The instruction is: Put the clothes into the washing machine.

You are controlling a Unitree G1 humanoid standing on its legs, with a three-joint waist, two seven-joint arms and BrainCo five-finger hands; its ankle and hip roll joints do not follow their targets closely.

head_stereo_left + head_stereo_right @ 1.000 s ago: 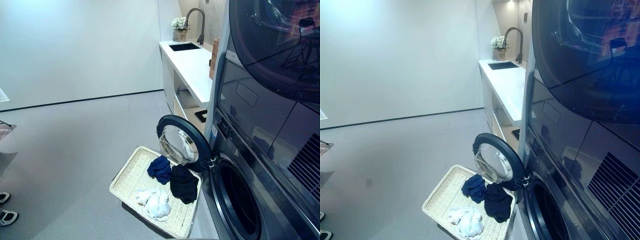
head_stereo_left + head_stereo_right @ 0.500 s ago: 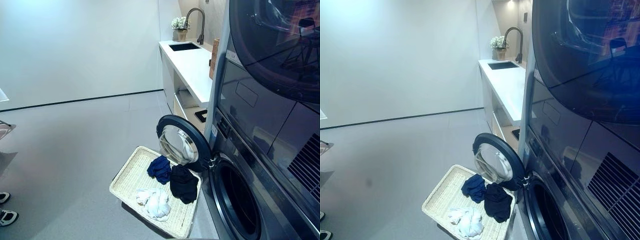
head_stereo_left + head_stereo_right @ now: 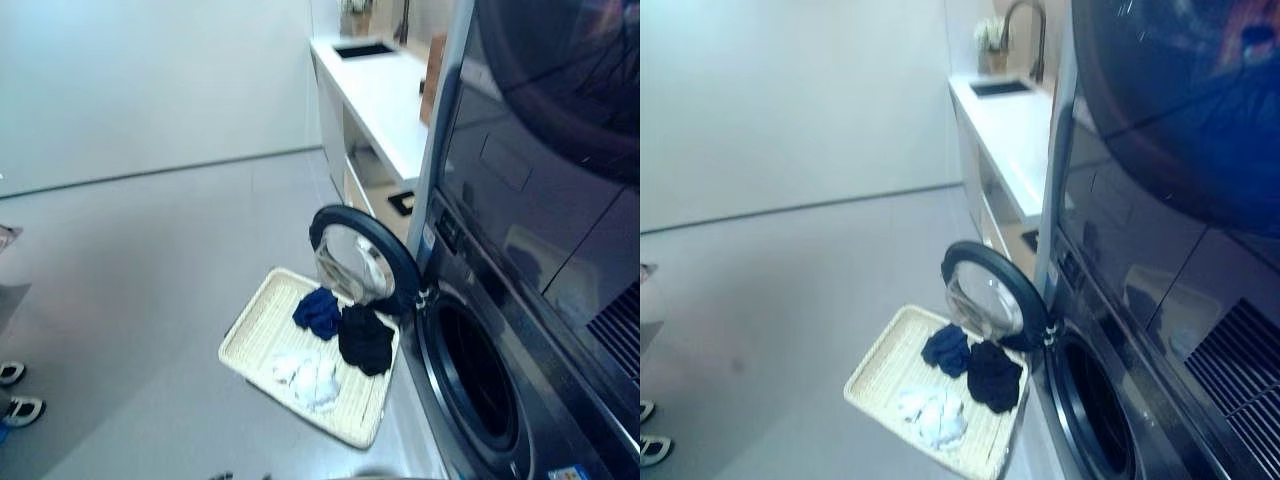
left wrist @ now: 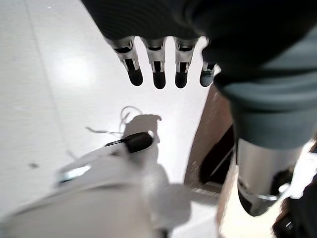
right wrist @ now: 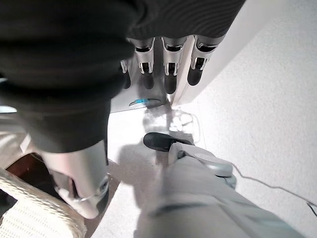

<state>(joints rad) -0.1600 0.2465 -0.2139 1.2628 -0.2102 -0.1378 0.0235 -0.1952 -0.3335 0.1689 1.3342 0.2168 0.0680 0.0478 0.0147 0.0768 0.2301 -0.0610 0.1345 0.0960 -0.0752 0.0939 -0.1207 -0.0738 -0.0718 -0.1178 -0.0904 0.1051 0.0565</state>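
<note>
Woven in pale wicker, a shallow basket (image 3: 258,335) is set on the grey floor (image 3: 150,260) just beside the open round door (image 3: 362,268) of the dark washing machine (image 3: 480,390). Three garments are held in it: a navy garment (image 3: 319,311), a black garment (image 3: 365,339) touching it, and a white garment (image 3: 308,378) nearer the camera. The left hand (image 4: 158,67) and the right hand (image 5: 166,67) are seen with fingers straight and relaxed, nothing being held. A person's shoes (image 3: 18,392) are seen at the far left.
</note>
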